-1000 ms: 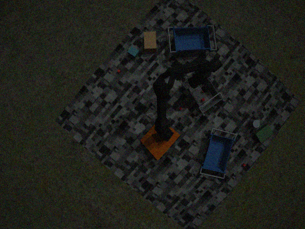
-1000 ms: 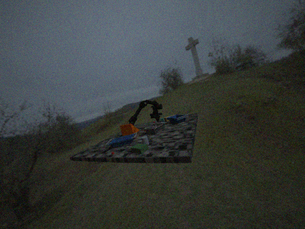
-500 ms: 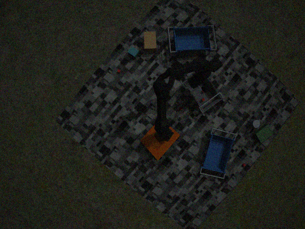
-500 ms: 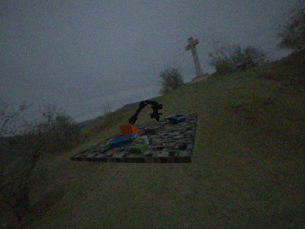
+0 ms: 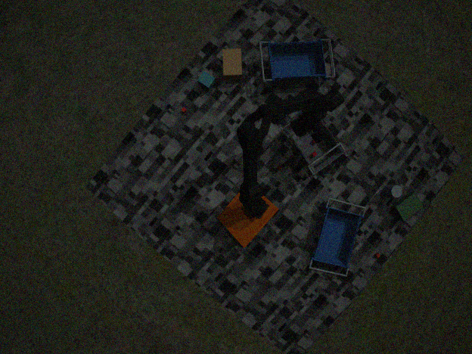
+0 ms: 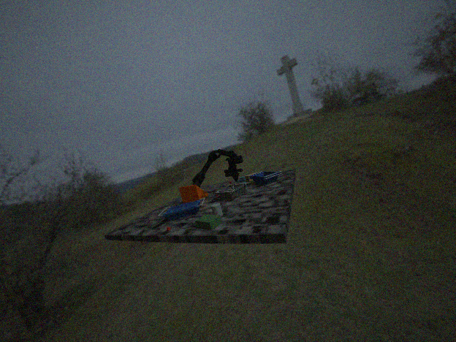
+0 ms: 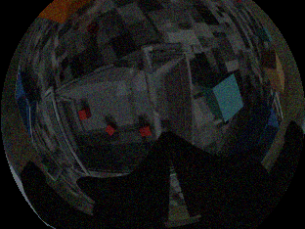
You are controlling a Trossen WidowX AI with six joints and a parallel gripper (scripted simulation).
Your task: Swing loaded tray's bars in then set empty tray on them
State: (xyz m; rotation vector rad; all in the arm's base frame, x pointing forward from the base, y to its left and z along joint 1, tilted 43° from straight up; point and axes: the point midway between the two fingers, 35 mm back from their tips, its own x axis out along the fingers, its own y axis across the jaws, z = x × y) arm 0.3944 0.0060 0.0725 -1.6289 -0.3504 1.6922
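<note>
A grey see-through tray (image 5: 302, 146) (image 7: 109, 95) holds small red blocks (image 5: 314, 154) (image 7: 109, 130). Its bar (image 5: 327, 163) at the end away from the arm is swung in. At its other end, right in the wrist view, a pale wire (image 7: 152, 90) runs close to the fingertips; its exact angle is unclear. My gripper (image 7: 166, 136) (image 6: 234, 178) is shut and empty, pointing down over that end; the arm hides it from above. Two blue trays stand apart, both looking empty: one (image 5: 291, 66) (image 6: 264, 177) at the top, one (image 5: 335, 237) (image 6: 182, 210) at lower right, with wire bars outward at their ends.
A cyan block (image 7: 228, 98) stands close beside the grey tray's right end. Farther off are a tan box (image 5: 232, 61), a smaller cyan block (image 5: 206, 79), a green block (image 5: 409, 208), a white round thing (image 5: 396, 190) and stray red blocks (image 5: 183, 110). An orange block (image 5: 243, 230) is at the arm's base.
</note>
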